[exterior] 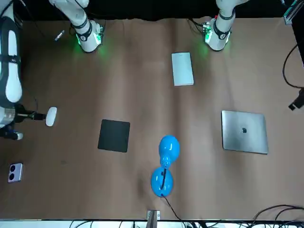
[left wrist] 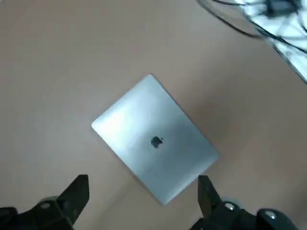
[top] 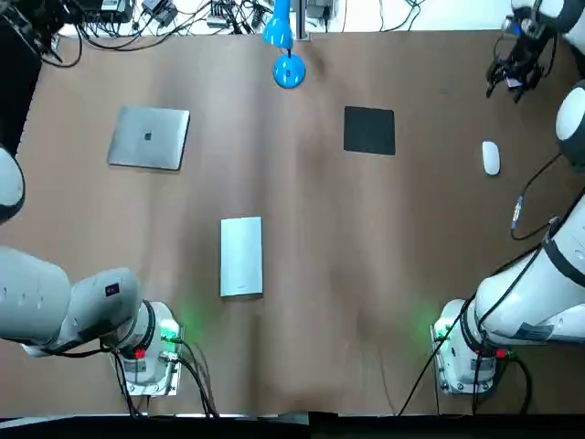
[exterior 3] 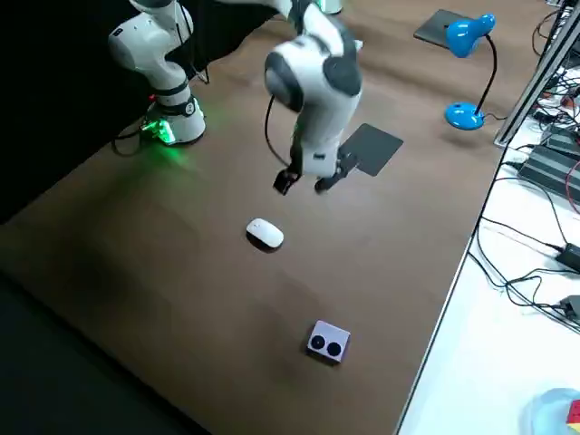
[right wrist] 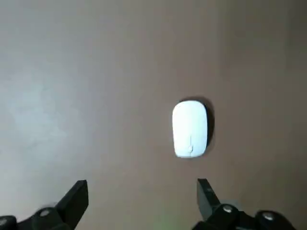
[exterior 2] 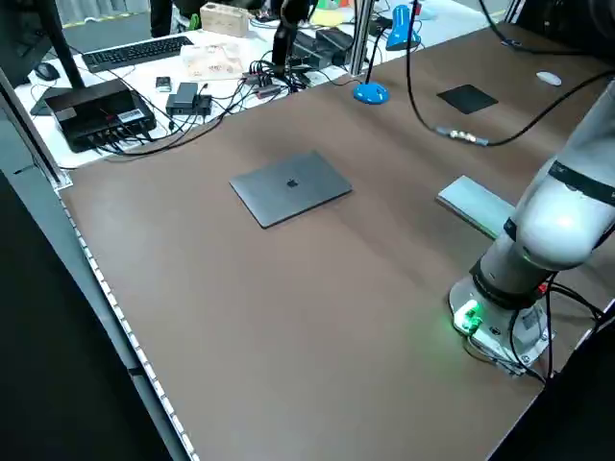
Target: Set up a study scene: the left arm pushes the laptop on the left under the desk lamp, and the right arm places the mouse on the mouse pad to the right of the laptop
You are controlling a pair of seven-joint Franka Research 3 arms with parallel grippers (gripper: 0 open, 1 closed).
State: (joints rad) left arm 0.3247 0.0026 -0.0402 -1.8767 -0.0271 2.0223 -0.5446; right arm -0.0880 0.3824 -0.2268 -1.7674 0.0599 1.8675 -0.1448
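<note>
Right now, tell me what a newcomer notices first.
The bright blue desk lamp stands at the table's far edge. A closed silver laptop lies far left near the open left gripper; the white mouse lies right of the black mouse pad, near the open right gripper.

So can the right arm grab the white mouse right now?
Probably yes. The right gripper hangs open above the mouse, with nothing between them. It likely just needs to shift a little and come down. The left gripper is far off, over the laptop.
</note>
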